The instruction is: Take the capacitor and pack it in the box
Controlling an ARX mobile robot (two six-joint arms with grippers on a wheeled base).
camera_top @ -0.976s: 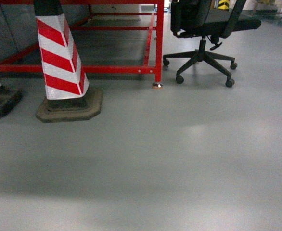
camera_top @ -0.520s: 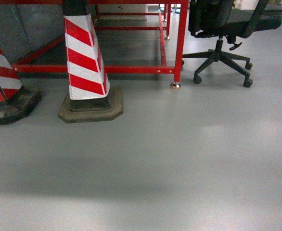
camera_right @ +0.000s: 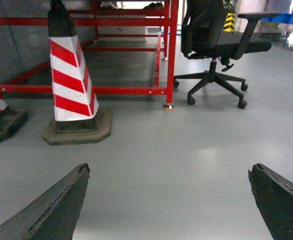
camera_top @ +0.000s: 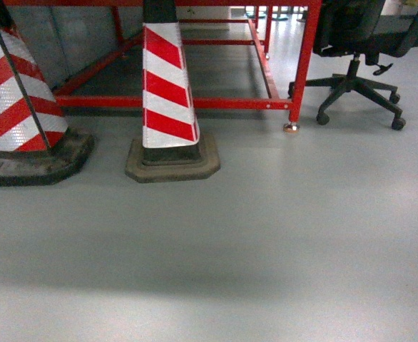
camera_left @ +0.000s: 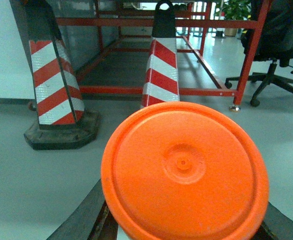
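- Head view: neither gripper shows, nor does the box or any capacitor; the robot faces bare grey floor (camera_top: 266, 242), smooth and faintly glossy, with two traffic cones ahead; the nearer cone (camera_top: 167, 92) is a tall taper of red and white reflective stripes on a dark, chunky eight-sided rubber base; the second cone (camera_top: 20, 100) stands just to its left; behind them runs a red metal frame (camera_top: 302, 64) of square tube, and a black office chair (camera_top: 359, 78) on castors stands at the right; the likely hazard is the wheeled base clipping a cone base or the frame's foot.
- Left wrist view: an orange disc (camera_left: 186, 172), smooth moulded plastic with a raised rim and a small centre boss, fills the foreground between dark gripper (camera_left: 186, 227) fingers at the bottom edge; the gripper looks clamped on the disc, though the contact is hidden; jolts could shake it loose.
- Right wrist view: the right gripper (camera_right: 169, 200) is wide apart and empty, its dark, matte, wedge-shaped fingertips (camera_right: 61, 200) at the two lower corners; the box is nowhere in view, so packing cannot begin yet.
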